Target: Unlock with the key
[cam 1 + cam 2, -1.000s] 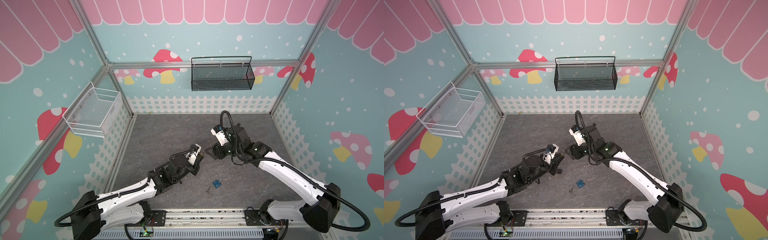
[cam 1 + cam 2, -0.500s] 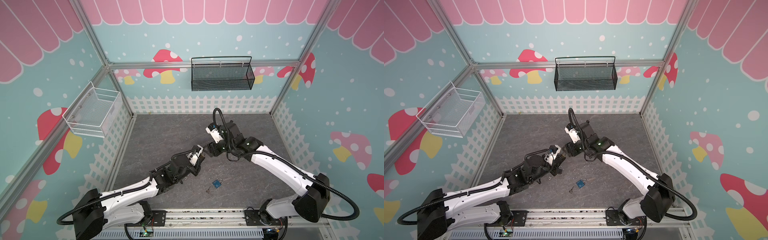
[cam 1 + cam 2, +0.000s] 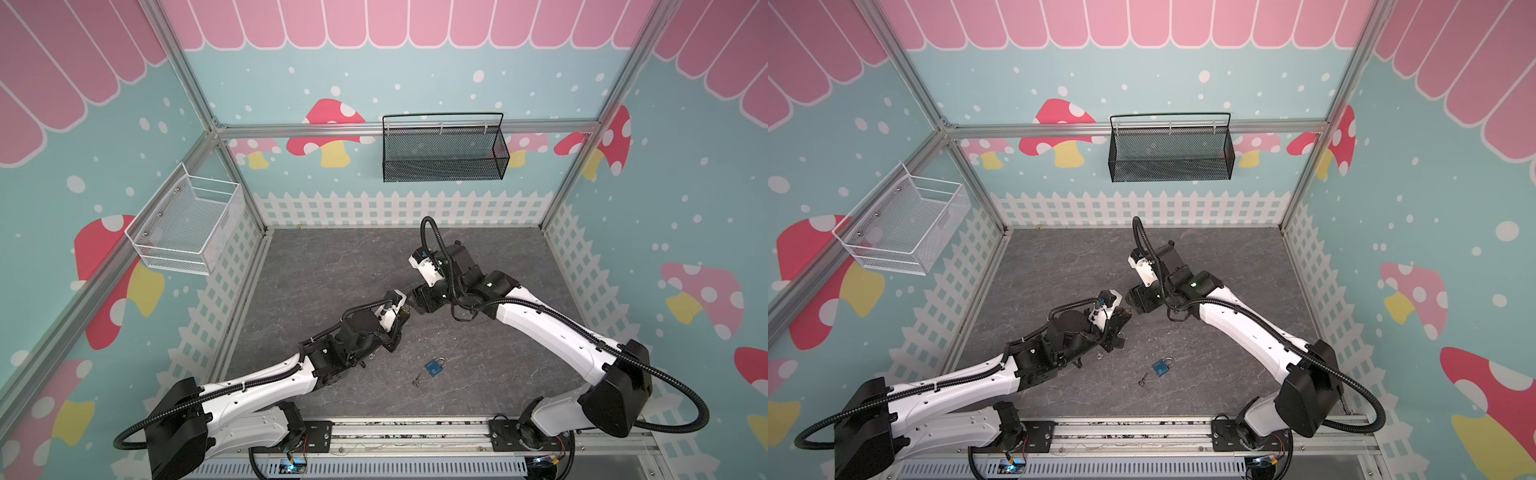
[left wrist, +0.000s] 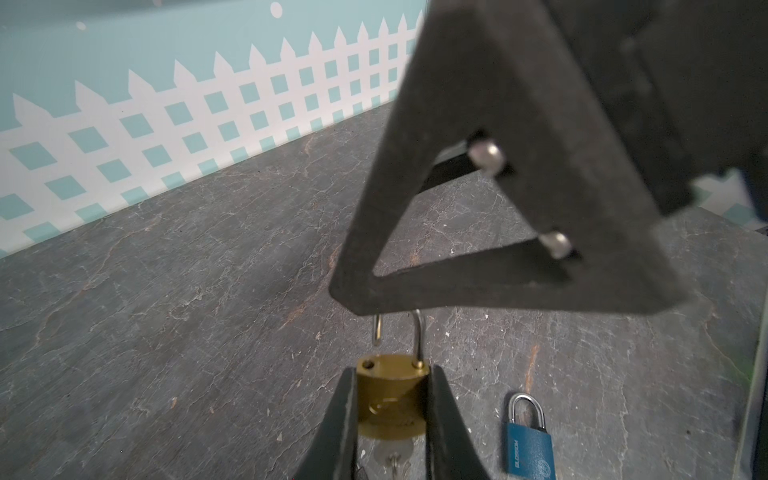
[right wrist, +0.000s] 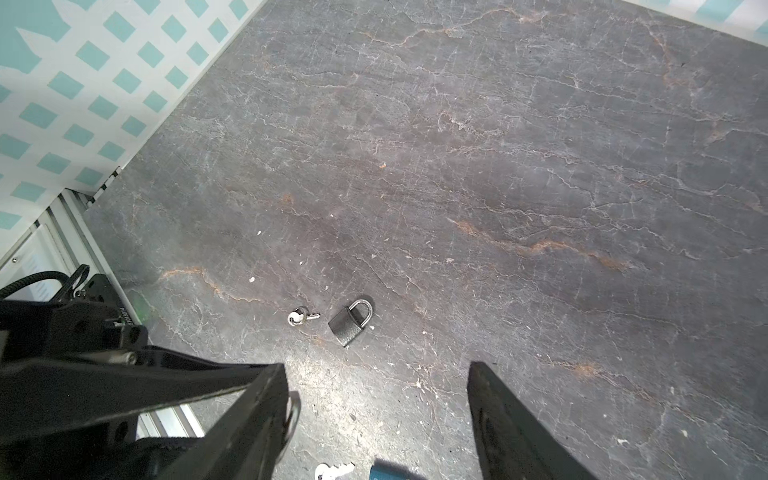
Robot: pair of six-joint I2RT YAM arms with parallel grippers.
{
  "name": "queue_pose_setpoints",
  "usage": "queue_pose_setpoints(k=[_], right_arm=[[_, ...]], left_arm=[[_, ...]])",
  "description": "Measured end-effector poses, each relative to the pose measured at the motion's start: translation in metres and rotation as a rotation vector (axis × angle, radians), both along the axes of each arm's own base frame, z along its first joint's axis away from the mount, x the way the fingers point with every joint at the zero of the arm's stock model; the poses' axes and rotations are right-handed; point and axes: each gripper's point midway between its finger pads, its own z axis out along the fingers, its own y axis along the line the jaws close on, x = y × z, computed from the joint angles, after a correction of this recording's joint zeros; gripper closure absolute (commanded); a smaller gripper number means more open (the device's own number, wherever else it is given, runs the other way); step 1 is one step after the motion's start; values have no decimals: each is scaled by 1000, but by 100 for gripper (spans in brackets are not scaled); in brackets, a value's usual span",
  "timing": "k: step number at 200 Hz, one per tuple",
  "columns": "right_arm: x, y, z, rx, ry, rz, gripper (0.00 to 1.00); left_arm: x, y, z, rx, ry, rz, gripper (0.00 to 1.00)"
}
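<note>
My left gripper point(image 4: 390, 399) is shut on a brass padlock point(image 4: 390, 386), held above the floor. Its shackle point(image 4: 419, 336) stands open, with one leg lifted out of its hole. The silver head of a key point(image 4: 392, 455) shows just under the lock body, between the fingers. My right gripper point(image 5: 382, 415) is open, and the shackle's top point(image 5: 295, 411) lies just inside one finger point(image 5: 257, 419). In the left wrist view that finger point(image 4: 457, 166) covers the shackle's top. In both top views the two grippers point(image 3: 405, 311) point(image 3: 412, 301) meet tip to tip mid-floor.
A blue padlock point(image 3: 434, 368) point(image 4: 528, 444) lies on the grey floor near the front, with a loose key point(image 3: 416, 380) point(image 5: 332, 471) beside it. A dark padlock point(image 5: 349, 324) with its own key point(image 5: 301, 318) lies further off. Two wire baskets point(image 3: 442, 153) point(image 3: 187, 226) hang on the walls.
My right gripper has moved left, closing the gap to the left gripper and the padlock. The left gripper has barely moved and keeps its hold.
</note>
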Motion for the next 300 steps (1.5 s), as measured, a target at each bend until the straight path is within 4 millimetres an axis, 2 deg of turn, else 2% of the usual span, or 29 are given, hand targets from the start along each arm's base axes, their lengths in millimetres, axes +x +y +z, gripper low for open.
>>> queue_pose_setpoints(k=[70, 115, 201, 257, 300], right_arm=[[-1, -3, -2, -20, 4, 27, 26], [5, -11, -2, -4, 20, 18, 26], [-5, -15, -10, 9, 57, 36, 25], [1, -46, -12, 13, 48, -64, 25], [8, -77, -16, 52, 30, -193, 25]], left_arm=[[-1, 0, 3, 3, -14, -12, 100], [-2, 0, 7, -5, -22, -14, 100], [-1, 2, 8, -4, -27, -1, 100], [9, 9, -1, 13, 5, 81, 100], [34, 15, -6, 18, 119, 253, 100]])
